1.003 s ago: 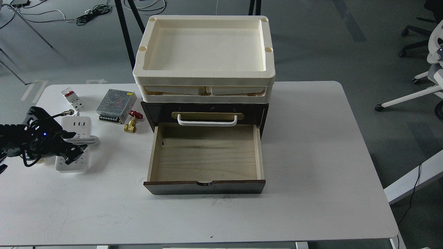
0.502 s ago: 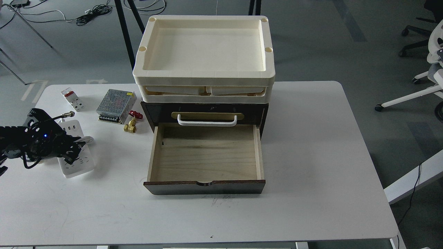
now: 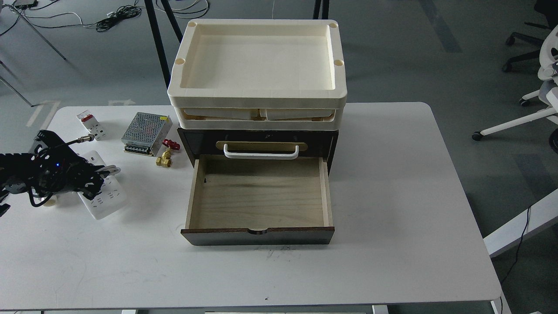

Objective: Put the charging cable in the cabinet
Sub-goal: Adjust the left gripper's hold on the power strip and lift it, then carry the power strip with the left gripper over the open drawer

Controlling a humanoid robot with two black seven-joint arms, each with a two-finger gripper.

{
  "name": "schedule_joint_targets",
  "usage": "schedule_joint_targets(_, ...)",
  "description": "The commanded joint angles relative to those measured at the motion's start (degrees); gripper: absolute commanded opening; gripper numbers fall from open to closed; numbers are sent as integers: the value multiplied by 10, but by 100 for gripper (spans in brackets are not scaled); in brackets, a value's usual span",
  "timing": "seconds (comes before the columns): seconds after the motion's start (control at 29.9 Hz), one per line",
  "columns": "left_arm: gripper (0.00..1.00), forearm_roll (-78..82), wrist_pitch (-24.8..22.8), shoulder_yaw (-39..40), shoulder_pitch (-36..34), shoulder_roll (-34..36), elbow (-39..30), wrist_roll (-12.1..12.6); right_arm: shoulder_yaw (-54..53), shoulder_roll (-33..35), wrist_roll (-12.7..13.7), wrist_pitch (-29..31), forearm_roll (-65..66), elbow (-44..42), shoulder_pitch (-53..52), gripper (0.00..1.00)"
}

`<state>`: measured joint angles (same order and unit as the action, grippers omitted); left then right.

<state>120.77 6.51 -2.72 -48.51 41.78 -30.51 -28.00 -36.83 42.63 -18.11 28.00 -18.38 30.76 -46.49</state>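
The cabinet (image 3: 258,196) has its lower drawer pulled out and empty, ready to receive. Left of the cabinet, the left end effector (image 3: 98,179) grasps the charging cable (image 3: 104,194) on the bench (image 3: 392,261); carrying and dropping it in remain.

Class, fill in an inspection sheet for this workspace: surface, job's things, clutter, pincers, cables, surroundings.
Surface: white table, bare on its right half.
Job's things: charging cable at left on table; cabinet drawer open, nothing in it.
Clutter: breaker, metal power supply, brass valve, cream trays atop cabinet.
Pincers: left pincer over the charging cable, grip unclear; right nothing seen.
Cables: black floor cables.
Surroundings: office chair.
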Motion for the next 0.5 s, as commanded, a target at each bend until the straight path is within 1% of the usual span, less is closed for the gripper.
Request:
schedule_joint_targets(0.0, 0, 0, 3, 2, -15, 12, -4, 0, -1, 0, 0, 0, -1, 0, 0, 99)
schedule_joint_targets(0.03, 0, 0, 4, 3, -15, 22, -8, 0, -1, 0, 0, 0, -1, 0, 0, 99)
schedule_joint_targets(0.1, 0, -3, 4, 9, -18, 53, -37, 0, -1, 0, 0, 0, -1, 0, 0, 99)
schedule_joint_targets(0.17, 0, -24, -4, 9, -32, 97, -95, 0, -6, 0, 0, 0, -1, -1, 0, 99)
schedule_joint_targets(0.23, 0, -50, -22, 9, -44, 144, -164, 0, -7, 0, 0, 0, -1, -1, 0, 99)
schedule_joint_targets(0.37, 0, -87, -90, 11, -78, 262, -326, 0, -9, 0, 0, 0, -1, -2, 0, 99)
schedule_joint_targets(0.47, 0, -110, -132, 18, -108, 332, -441, 0, -14, 1, 0, 0, -1, -3, 0, 99)
